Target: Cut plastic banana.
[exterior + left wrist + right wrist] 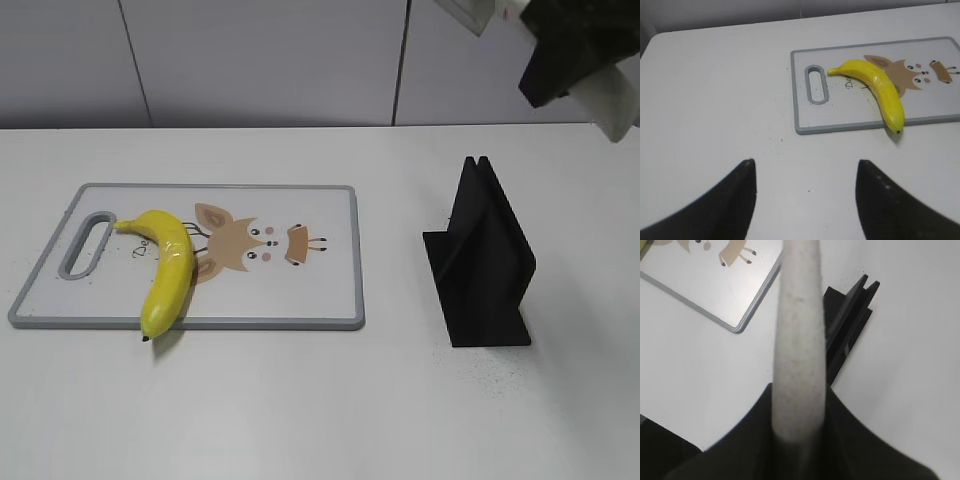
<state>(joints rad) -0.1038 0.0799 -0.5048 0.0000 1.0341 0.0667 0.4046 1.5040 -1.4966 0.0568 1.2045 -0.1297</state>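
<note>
Setting: white surface (300, 410) in front of pale grey wall panels, seen at a downward slant.

Cutting board: grey-rimmed white cutting board (340, 255) with a cartoon animal print and a handle slot (88, 242) at its left end, lying flat on the left half of the surface.

Plastic banana: the plastic banana (168, 272) lies whole on the board's left part, just beside the slot. Stem end rests near the slot; the dark tip overhangs the board's near edge. Its long axis runs roughly from far to near, bowed slightly.

Knife stand: a black slotted stand (482, 262) sits upright to the right of the board, apart from it. Slot appears empty.

Right pincer: the right pincer (799, 415) is raised high at the upper right of the exterior view, closed on a pale flat blade-like tool (797, 330), judged to be the knife. The tool points out over the stand and the board's right corner.

Left pincer: the left pincer (805, 195) is spread wide and holds nothing, hovering over bare surface left of the board.

Governing relation: the banana lies well to the left of the tool-bearing pincer, across the board. The empty pincer is nearer.

Judgement: cut not yet begun; the blade should cross the banana's long axis.
</note>
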